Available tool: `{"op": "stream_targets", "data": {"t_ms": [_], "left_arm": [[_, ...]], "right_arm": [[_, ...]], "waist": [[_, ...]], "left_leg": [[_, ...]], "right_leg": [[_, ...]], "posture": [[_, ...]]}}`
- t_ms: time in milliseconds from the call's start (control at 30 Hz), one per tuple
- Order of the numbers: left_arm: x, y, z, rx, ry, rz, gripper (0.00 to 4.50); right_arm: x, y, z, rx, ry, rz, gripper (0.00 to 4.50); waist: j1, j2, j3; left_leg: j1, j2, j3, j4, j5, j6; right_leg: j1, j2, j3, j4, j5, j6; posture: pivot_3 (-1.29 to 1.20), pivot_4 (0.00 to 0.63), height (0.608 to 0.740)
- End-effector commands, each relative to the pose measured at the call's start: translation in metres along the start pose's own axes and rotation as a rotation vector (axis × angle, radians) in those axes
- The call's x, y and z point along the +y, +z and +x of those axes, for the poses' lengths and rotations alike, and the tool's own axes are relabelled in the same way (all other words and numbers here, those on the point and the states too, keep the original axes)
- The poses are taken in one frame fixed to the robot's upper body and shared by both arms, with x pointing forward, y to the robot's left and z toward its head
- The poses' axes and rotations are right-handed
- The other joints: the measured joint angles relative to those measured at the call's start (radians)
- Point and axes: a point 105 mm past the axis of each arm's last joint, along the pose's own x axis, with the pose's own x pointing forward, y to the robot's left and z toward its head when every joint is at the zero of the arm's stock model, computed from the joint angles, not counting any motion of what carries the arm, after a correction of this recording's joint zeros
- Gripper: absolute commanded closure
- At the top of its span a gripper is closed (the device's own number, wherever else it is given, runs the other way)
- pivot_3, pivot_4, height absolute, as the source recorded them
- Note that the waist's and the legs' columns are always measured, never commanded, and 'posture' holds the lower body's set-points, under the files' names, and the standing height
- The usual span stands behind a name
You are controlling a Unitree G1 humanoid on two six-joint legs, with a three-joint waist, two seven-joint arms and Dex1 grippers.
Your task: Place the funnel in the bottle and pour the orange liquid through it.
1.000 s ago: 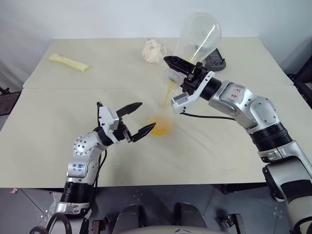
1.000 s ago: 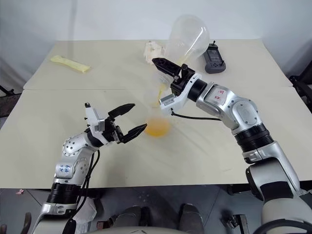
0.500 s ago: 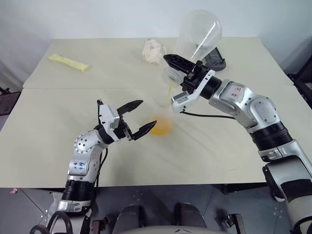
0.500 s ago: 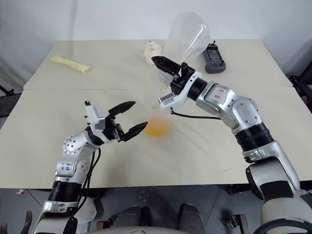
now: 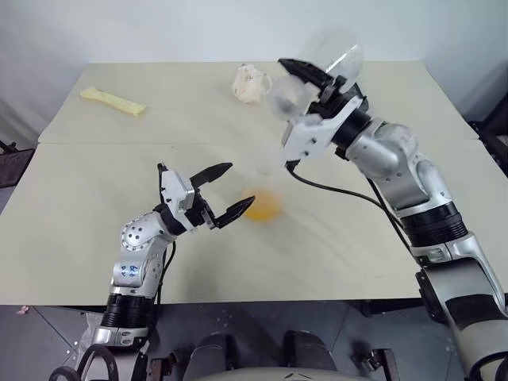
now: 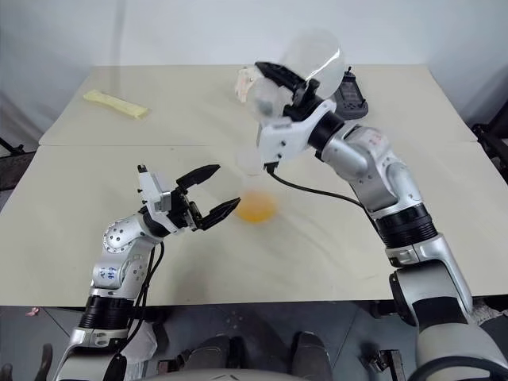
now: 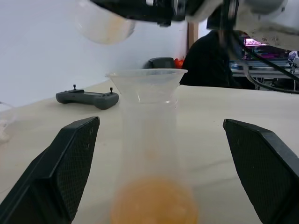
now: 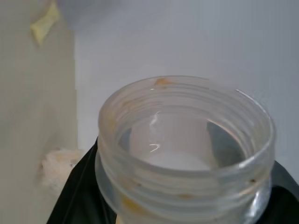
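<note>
The bottle (image 7: 149, 140) stands upright on the table with the clear funnel (image 7: 145, 81) seated in its neck. Orange liquid (image 5: 262, 206) fills its wide base. My left gripper (image 5: 238, 186) is open, with one finger on each side of the bottle's lower part and apart from it. My right gripper (image 5: 298, 87) is raised above and behind the funnel, shut on the neck of a large clear flask (image 5: 333, 51). The flask's threaded mouth (image 8: 187, 149) carries orange traces, and no liquid runs from it.
A pale yellow strip (image 5: 111, 101) lies at the far left of the table. A crumpled white wad (image 5: 250, 83) sits behind the bottle, and a black controller (image 7: 88, 98) lies at the far right. A seam (image 5: 119, 144) crosses the table. A dark-clothed person (image 7: 210, 60) sits beyond the table.
My right gripper rose and rolled, lifting the large flask's mouth away from the funnel. The orange stream into the funnel has stopped. My left gripper has not moved.
</note>
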Motion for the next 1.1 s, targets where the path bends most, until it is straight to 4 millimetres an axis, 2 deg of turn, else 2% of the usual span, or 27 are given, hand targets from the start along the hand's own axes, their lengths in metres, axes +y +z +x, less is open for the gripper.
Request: {"op": "stream_targets", "data": {"t_ms": [33, 100, 133, 267, 367, 500, 733, 833, 933, 1033, 1100], "left_arm": [[0.000, 0.008, -0.001, -0.011, -0.004, 0.034, 0.00], [0.000, 0.008, -0.003, -0.009, -0.004, 0.035, 0.00], [0.000, 0.008, -0.003, -0.007, -0.005, 0.035, 0.00], [-0.001, 0.009, -0.005, -0.004, -0.004, 0.035, 0.00], [-0.003, 0.008, -0.007, 0.001, -0.004, 0.029, 0.00], [-0.005, 0.007, -0.006, 0.005, -0.008, 0.023, 0.00], [-0.003, 0.011, -0.007, 0.017, -0.012, 0.028, 0.00], [-0.001, 0.012, -0.008, 0.022, -0.012, 0.030, 0.00], [0.000, 0.013, -0.009, 0.027, -0.013, 0.031, 0.00], [0.002, 0.014, -0.011, 0.031, -0.011, 0.031, 0.00], [0.003, 0.015, -0.013, 0.037, -0.008, 0.032, 0.00]], "right_arm": [[-0.031, -0.013, -0.018, 0.035, -0.049, 0.411, 2.01], [-0.032, -0.031, -0.038, 0.093, 0.020, 0.618, 2.01], [-0.031, -0.048, -0.053, 0.174, 0.041, 0.680, 2.01], [-0.039, -0.100, -0.102, 0.372, -0.067, 0.841, 2.01], [-0.040, -0.120, -0.127, 0.443, -0.147, 0.908, 2.01], [-0.027, -0.142, -0.150, 0.495, -0.229, 1.003, 2.01], [-0.009, -0.149, -0.157, 0.474, -0.286, 1.140, 2.01], [-0.008, -0.140, -0.157, 0.389, -0.271, 1.041, 0.99], [-0.014, -0.131, -0.156, 0.319, -0.275, 1.080, 0.03], [-0.029, -0.121, -0.155, 0.263, -0.283, 1.074, 0.03], [-0.052, -0.113, -0.156, 0.197, -0.339, 1.058, 0.03]], "waist": [[0.002, 0.000, 0.000], [0.006, 0.000, 0.000], [0.010, 0.000, 0.000], [0.023, 0.000, 0.000], [0.021, 0.000, 0.000], [0.021, 0.000, 0.000], [0.023, 0.000, 0.000], [0.027, 0.000, 0.000], [0.027, 0.000, 0.000], [0.025, 0.000, 0.000], [0.026, 0.000, 0.000]], "left_leg": [[0.000, 0.000, 0.000, 0.000, 0.000, 0.000], [0.000, 0.000, -0.002, 0.001, 0.000, 0.000], [0.000, 0.000, -0.002, 0.001, 0.000, 0.001], [0.000, -0.001, -0.002, 0.001, -0.001, 0.002], [0.000, 0.000, 0.000, 0.001, -0.001, 0.002], [0.001, 0.000, 0.002, 0.000, -0.001, 0.001], [0.001, 0.000, 0.002, 0.000, -0.001, 0.001], [0.000, 0.000, 0.002, 0.000, -0.001, 0.001], [0.000, 0.000, 0.002, 0.001, -0.001, 0.001], [0.001, 0.000, 0.002, 0.001, -0.001, 0.001], [0.001, 0.000, 0.002, 0.001, -0.001, 0.001]], "right_leg": [[0.000, 0.000, 0.000, 0.000, 0.000, 0.000], [0.001, 0.000, -0.001, 0.000, 0.000, 0.000], [0.002, 0.000, -0.001, 0.000, 0.000, 0.000], [0.003, -0.001, -0.001, -0.003, 0.000, 0.000], [0.002, -0.001, -0.001, -0.003, 0.000, 0.000], [0.001, 0.000, 0.000, -0.003, 0.000, 0.000], [0.001, 0.000, 0.000, -0.003, 0.000, 0.000], [0.001, 0.000, 0.000, -0.003, 0.000, 0.000], [0.001, 0.000, 0.001, -0.003, 0.000, 0.000], [0.001, 0.000, 0.000, -0.003, 0.000, 0.000], [0.001, 0.000, 0.000, -0.002, 0.000, 0.000]], "posture": [[0.00, 0.150, 0.740], [0.00, 0.150, 0.740], [0.00, 0.150, 0.740], [0.00, 0.150, 0.740], [0.00, 0.150, 0.740], [0.00, 0.150, 0.740], [0.00, 0.150, 0.740], [0.00, 0.150, 0.740], [0.00, 0.150, 0.740], [0.00, 0.150, 0.740], [0.00, 0.150, 0.740]]}}
